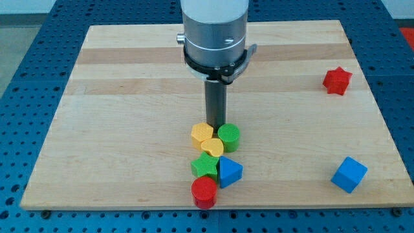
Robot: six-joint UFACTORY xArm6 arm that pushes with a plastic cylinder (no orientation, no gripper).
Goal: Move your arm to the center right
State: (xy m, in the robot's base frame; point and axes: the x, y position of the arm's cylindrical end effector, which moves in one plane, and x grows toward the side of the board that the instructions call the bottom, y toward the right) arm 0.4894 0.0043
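In the camera view, my tip (215, 125) is seen at the far edge of a tight cluster of blocks near the middle of the wooden board (116, 71); it appears to sit just behind, perhaps touching, the yellow hexagon block (202, 134) and the green cylinder (229, 137), though contact cannot be confirmed. No gripper is fitted, so nothing is held and nothing can be opened or closed. Nearer in the cluster lie a yellow heart block (212, 147), a green star block (205, 166), a blue triangle block (229, 171) and a red cylinder (204, 191). The target, the board's centre right, lies bare between the red star block (337, 80) at far right and the blue cube (349, 174) at near right. A direct rightward slide could catch the green cylinder and drag it along, disturbing the cluster; a path drifting far or near could clip the red star block or the blue cube.
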